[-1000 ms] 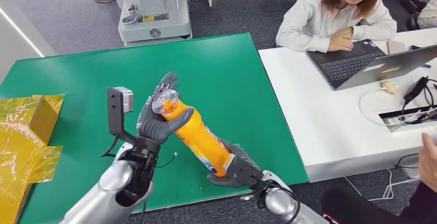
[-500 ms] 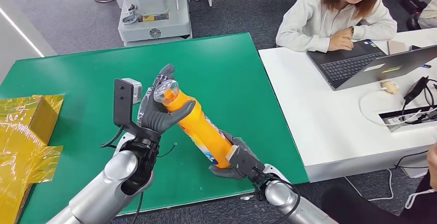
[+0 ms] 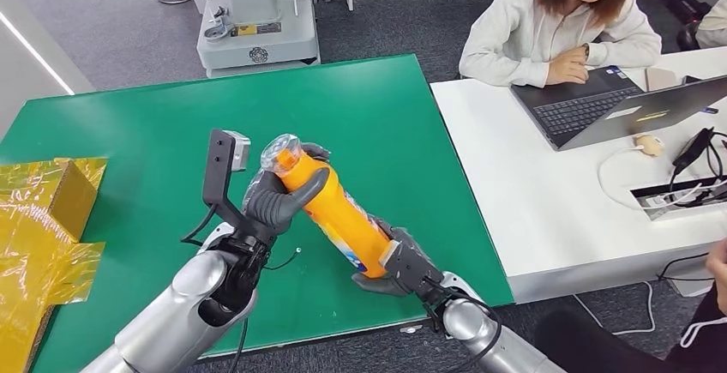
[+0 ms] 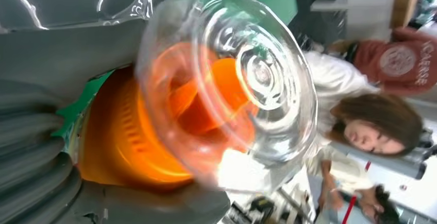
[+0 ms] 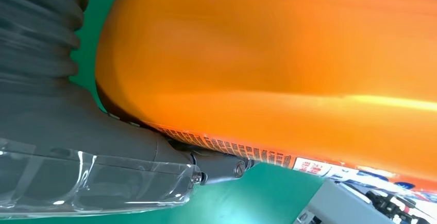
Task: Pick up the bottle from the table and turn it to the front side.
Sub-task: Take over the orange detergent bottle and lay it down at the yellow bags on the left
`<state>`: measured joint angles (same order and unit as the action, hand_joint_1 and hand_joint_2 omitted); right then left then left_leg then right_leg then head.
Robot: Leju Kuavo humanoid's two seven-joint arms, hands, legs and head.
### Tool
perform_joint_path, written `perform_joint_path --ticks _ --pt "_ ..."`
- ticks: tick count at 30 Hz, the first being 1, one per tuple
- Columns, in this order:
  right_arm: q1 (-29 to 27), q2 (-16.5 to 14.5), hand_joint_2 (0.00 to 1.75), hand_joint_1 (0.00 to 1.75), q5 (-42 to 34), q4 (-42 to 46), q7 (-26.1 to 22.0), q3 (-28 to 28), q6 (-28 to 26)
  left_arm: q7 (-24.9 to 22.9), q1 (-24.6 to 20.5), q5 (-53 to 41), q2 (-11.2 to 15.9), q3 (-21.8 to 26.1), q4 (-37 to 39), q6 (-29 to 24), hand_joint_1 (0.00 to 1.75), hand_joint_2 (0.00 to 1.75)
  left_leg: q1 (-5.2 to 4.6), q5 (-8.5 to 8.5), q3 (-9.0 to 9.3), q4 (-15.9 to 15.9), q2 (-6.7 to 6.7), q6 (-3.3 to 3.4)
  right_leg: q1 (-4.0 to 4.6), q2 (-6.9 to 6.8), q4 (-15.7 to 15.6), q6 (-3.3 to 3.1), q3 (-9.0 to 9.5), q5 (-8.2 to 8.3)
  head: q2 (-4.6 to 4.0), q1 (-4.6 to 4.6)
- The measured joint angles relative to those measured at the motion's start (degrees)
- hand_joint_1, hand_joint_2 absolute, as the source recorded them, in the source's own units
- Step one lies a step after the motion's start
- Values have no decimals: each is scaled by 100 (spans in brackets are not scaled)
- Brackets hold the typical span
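An orange bottle [image 3: 333, 213] with a clear cap [image 3: 281, 150] hangs tilted above the green table [image 3: 154, 133], cap end toward the far left. My left hand [image 3: 276, 199] grips its neck just under the cap, thumb across the front. My right hand [image 3: 396, 263] holds the bottle's base near the table's front edge. The left wrist view looks straight onto the clear cap [image 4: 232, 80] and orange neck [image 4: 129, 136]. In the right wrist view the orange body [image 5: 278, 64] with a label strip lies against my right hand [image 5: 56, 105].
A gold foil-wrapped box [image 3: 43, 219] lies at the table's left edge. A white desk [image 3: 549, 184] with a laptop [image 3: 617, 107] and cables adjoins on the right, where a person [image 3: 566, 21] sits. A grey machine base [image 3: 257, 30] stands beyond the table.
Both hands have carried the bottle slightly right and away from me. My left hand's fingers, earlier spread behind the cap, have closed around the neck.
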<state>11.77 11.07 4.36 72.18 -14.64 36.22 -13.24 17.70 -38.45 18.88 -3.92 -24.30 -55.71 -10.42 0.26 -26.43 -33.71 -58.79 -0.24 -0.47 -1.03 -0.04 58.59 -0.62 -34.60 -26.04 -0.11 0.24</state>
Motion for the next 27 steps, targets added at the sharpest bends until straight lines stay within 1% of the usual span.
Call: perform_joint_path --ticks 2,5,9,10,13,14,16,18,24,27 --pt "-12 26 175 175 -49 -15 -20 -5 -3 -153 -13 322 27 13 13 214 175 175 0 0 -1 0 -1 0 0 -2 1 0 0 0 0 -1" --pt "-12 88 175 175 -156 -44 -61 -13 -3 -211 -38 627 73 20 70 357 175 175 0 0 -2 0 -1 0 0 -2 1 0 1 0 0 0" --pt "12 124 175 175 -241 -76 -113 -16 -3 -138 -52 737 101 20 125 362 175 175 0 0 -2 0 -2 0 0 -2 1 0 0 0 0 0" --pt "21 126 175 151 -263 -84 -123 -15 -4 -116 -54 742 103 20 133 358 175 175 0 0 -2 0 -2 0 0 -2 1 0 0 0 0 -1" --pt "66 130 175 20 -323 -108 -158 -10 -8 58 -56 602 109 6 143 260 175 175 0 0 -3 0 -2 0 0 -2 1 0 0 0 0 -1" --pt "96 130 175 0 -349 -114 -177 -9 -6 177 -57 448 115 -16 142 171 175 175 0 0 -3 0 -1 0 0 -2 1 0 0 0 0 -1" --pt "166 130 175 0 -390 -117 -216 -5 6 422 -60 31 136 -91 132 -47 175 175 0 0 -2 0 -1 0 0 -2 1 0 0 0 0 1" --pt "227 130 175 0 -408 -117 -246 -1 22 562 -70 -343 169 -154 111 -214 175 175 0 0 -1 0 -1 0 0 -1 1 0 0 0 0 1" --pt "317 132 175 0 -682 -79 -461 -1 127 613 -149 -1063 372 -278 105 -301 175 175 1 2 2 -1 1 -1 0 1 2 -1 -2 1 0 -1" --pt "323 132 175 0 -800 2 -566 -3 149 673 -273 -1389 481 -345 122 -363 175 175 1 3 2 -1 1 -2 1 3 3 -1 -2 1 0 -1"
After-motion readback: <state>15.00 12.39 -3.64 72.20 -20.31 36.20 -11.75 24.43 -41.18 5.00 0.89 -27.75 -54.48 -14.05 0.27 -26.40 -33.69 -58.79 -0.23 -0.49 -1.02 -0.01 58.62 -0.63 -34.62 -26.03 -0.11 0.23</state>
